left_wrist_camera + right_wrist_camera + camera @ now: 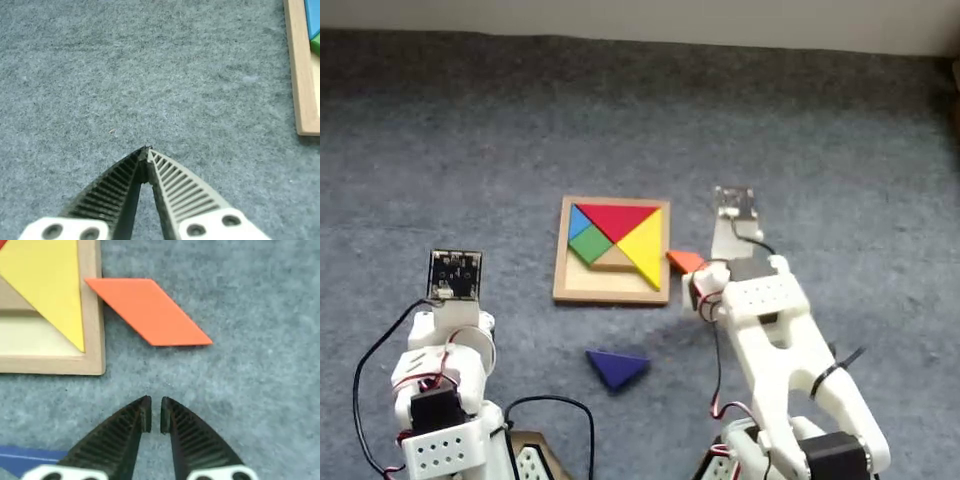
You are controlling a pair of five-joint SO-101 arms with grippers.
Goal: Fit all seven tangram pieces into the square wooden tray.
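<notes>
Two pieces lie outside the tray. Blue triangle (25, 455) sits beside and behind right gripper (155, 415), whose jaws are a hair apart and hold nothing. Orange parallelogram (149, 312) lies just ahead of those jaws, one corner touching the tray (94, 315) rim. Jaws of left gripper (146, 151) are pressed together, empty, over carpet (125, 75), with the tray ahead and off to one side.

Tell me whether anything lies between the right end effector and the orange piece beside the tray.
Nothing visible does. Only bare carpet separates the right end effector from the orange piece, whose corner overlaps the rim of the tray.
</notes>
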